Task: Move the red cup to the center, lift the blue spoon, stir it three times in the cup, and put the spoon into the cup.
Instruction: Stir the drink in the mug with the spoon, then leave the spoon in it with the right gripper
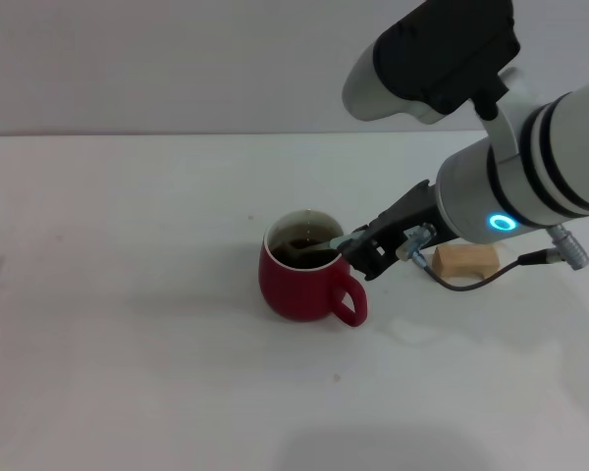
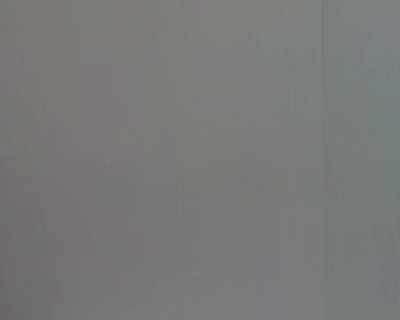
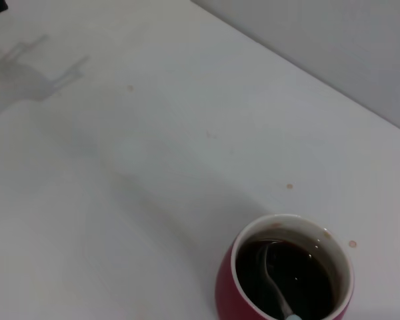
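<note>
Now blue spoon (image 1: 326,245) slants bowl-down into red cup (image 1: 299,285), handle toward right gripper (image 1: 358,250).

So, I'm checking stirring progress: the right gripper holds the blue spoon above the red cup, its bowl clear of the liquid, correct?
Not quite. The right gripper does hold the blue spoon at the red cup, but the spoon's bowl is not clear: the right wrist view shows it dipped in the dark liquid inside the cup.
</note>
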{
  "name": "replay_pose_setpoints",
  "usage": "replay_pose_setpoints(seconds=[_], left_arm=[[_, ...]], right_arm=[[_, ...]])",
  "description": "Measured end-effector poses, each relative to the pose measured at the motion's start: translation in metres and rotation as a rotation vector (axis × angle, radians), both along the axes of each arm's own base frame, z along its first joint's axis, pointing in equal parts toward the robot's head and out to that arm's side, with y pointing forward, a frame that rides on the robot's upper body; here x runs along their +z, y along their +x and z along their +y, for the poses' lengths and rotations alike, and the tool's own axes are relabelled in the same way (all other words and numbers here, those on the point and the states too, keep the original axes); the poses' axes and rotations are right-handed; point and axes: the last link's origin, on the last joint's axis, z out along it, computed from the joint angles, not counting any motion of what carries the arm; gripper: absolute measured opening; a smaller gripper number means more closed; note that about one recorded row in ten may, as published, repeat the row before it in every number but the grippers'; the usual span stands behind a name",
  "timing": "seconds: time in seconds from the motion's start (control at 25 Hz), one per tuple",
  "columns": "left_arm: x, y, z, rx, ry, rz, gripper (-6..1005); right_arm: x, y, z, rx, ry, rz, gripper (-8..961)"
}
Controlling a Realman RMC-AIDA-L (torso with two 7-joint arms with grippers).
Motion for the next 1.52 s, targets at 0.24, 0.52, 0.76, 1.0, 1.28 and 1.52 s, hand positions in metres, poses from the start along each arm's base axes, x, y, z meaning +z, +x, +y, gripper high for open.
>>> replay_pose_setpoints(seconds=[0.24,0.52,0.76,1.0,1.28,1.52], left_arm=[[0.000,0.000,0.000,0.001,0.001,0.000,844],[0.002,-0.002,-0.001,0.008,0.009,-0.002,845],[0.002,-0.002,-0.001,0.008,0.010,-0.002,846],[0.002,-0.001,0.000,0.006,0.012,-0.002,846],[0.002,-0.001,0.004,0.013,0.009,-0.001,846],[0.002,-0.001,0.004,0.012,0.010,-0.001,845]], right_arm=[[-0.010,0.002,0.004,-0.003,-0.032,-0.009,133],[-0.011,0.004,0.014,0.003,-0.025,-0.010,135],[-0.004,0.009,0.022,-0.007,-0.004,0.000,137],[0.002,0.015,0.027,-0.030,0.016,0.008,139],[0.002,0.018,0.024,-0.038,0.007,0.001,141],[0.000,0.018,0.018,-0.040,-0.016,-0.011,143]])
